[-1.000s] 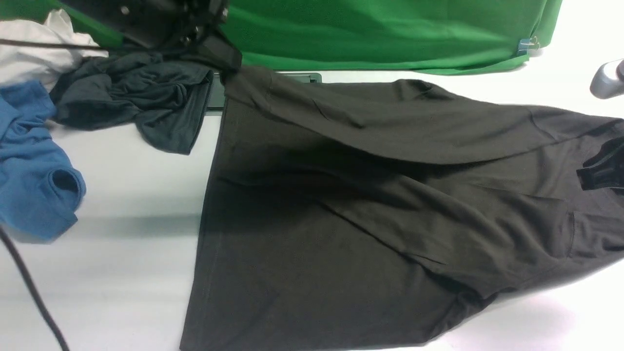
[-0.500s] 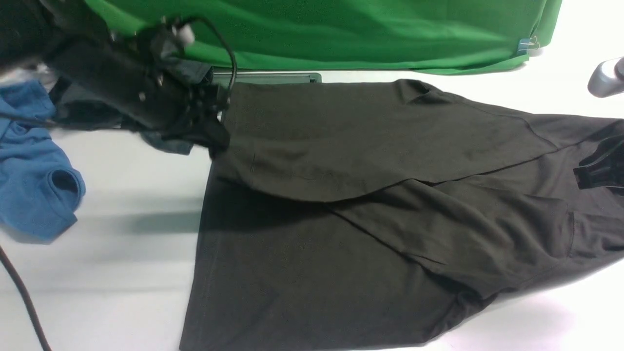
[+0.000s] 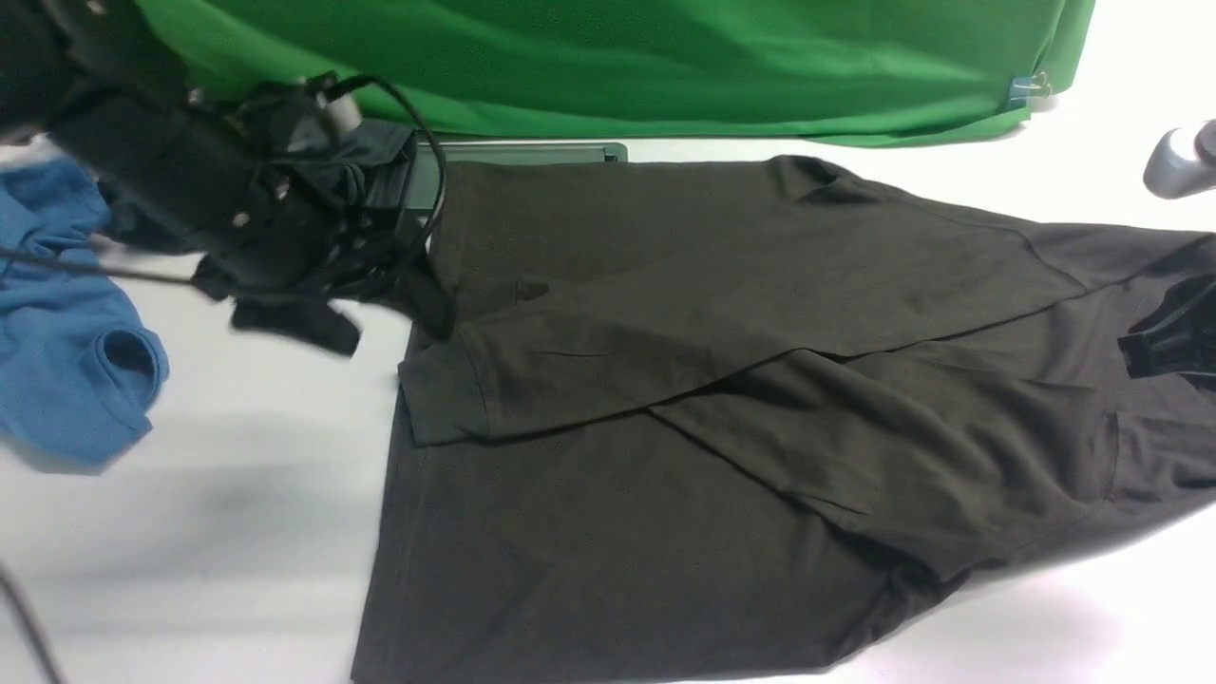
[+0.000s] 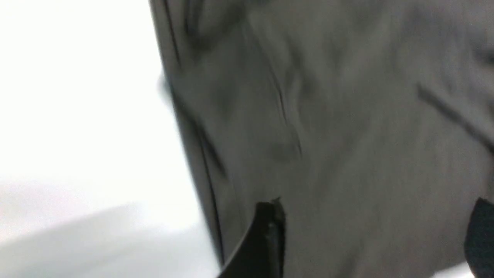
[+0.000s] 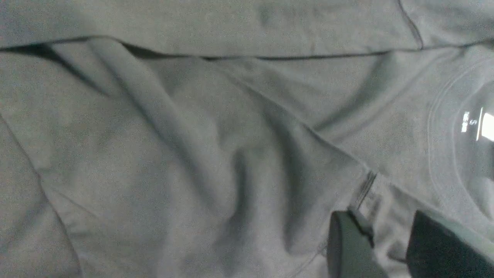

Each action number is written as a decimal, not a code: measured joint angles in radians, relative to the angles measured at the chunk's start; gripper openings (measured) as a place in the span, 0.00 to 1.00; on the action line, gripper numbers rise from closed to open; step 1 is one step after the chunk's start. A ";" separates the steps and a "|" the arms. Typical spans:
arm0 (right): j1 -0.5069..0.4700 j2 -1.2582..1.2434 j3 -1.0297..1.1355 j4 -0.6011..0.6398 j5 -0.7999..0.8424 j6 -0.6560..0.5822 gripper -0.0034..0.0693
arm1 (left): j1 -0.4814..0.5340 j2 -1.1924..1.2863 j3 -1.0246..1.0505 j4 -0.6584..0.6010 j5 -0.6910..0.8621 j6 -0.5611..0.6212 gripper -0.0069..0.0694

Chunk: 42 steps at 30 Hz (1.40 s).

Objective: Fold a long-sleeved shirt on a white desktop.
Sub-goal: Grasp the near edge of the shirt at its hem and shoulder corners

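Observation:
The long-sleeved shirt (image 3: pixel 684 494) lies spread across the white desktop (image 3: pixel 218 532), dark brown-black. One sleeve lies folded across its body, with the cuff (image 3: pixel 446 399) at the shirt's left edge. My left gripper (image 3: pixel 366 313) hovers just beyond that cuff, blurred. In the left wrist view it (image 4: pixel 376 239) is open wide over the fabric and holds nothing. My right gripper (image 3: pixel 1164 347) hovers over the shirt at the right edge. In the right wrist view its fingers (image 5: pixel 389 247) hang over the cloth near the collar and white neck label (image 5: pixel 484 127).
A green cloth (image 3: pixel 665 66) hangs along the back. A blue shirt (image 3: pixel 66 361) lies at the far left. A charcoal garment (image 3: pixel 380 171) sits mostly hidden behind my left arm. The grey hatch (image 3: pixel 532 152) peeks out behind the shirt. A grey part of my right arm shows far right.
My left arm swung from the back toward the near side, carrying the raised sleeve across the shirt's body. The sleeve now lies flat and released. The right gripper has stayed put.

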 joint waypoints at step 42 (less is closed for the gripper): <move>0.120 0.000 0.000 0.000 0.039 -0.035 0.39 | -0.030 -0.069 0.652 -0.177 -0.293 0.132 0.14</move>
